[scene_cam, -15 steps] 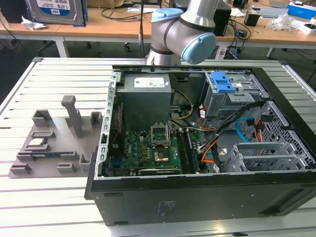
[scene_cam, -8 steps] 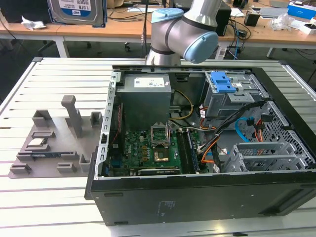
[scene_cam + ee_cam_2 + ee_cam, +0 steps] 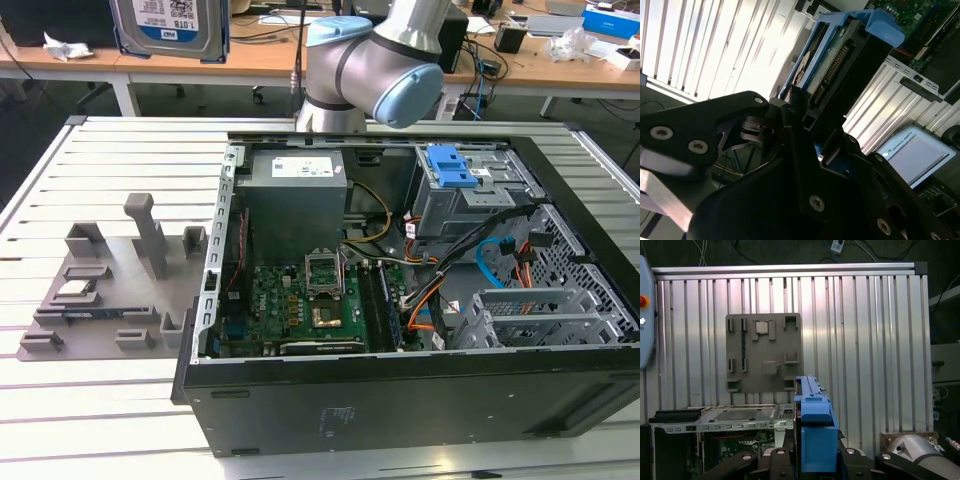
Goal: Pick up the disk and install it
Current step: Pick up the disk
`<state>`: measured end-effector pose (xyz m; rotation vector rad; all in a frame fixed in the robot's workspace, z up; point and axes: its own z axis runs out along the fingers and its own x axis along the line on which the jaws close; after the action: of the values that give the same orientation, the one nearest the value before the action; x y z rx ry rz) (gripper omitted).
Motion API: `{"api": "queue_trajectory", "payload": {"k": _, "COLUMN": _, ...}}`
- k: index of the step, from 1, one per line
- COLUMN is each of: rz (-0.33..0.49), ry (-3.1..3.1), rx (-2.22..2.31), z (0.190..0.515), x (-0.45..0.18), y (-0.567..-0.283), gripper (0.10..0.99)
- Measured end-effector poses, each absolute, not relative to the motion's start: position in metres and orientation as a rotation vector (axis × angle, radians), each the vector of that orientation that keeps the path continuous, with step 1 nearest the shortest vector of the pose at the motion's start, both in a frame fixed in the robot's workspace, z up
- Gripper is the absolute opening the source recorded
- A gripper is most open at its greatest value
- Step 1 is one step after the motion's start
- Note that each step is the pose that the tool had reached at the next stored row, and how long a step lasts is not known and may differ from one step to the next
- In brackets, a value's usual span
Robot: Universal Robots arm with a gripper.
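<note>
Disk (image 3: 170,25): raised high at the exterior view's left, well apart from the open computer case (image 3: 400,400); upper part cut off, label only partly seen; edge-on in the first wrist view (image 3: 815,435), so only its blue frame is plain; connector end visible in the second wrist view (image 3: 840,65).
Claw (image 3: 815,462): pinching the disk, one black finger (image 3: 777,460) on each side of the frame; fingertips themselves hard to make out.
Arm (image 3: 370,60): upper links cut off.
Table (image 3: 100,160): slatted aluminium; carries the case and, just beside it, a grey fixture plate (image 3: 100,290).
Case interior: motherboard (image 3: 300,300), power supply (image 3: 295,190), blue latch (image 3: 450,165); cables partly hide the drive cage.
Room: cluttered desks (image 3: 540,55) behind.
</note>
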<state>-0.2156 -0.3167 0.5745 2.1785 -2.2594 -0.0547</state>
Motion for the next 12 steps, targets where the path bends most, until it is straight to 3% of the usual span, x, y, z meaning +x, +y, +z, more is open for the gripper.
{"api": "queue_trajectory", "payload": {"k": 12, "rz": -0.055, "ry": -2.259, "rx": 2.178, "z": 0.56, "x": -0.202, "y": -0.317, "gripper": 0.365}}
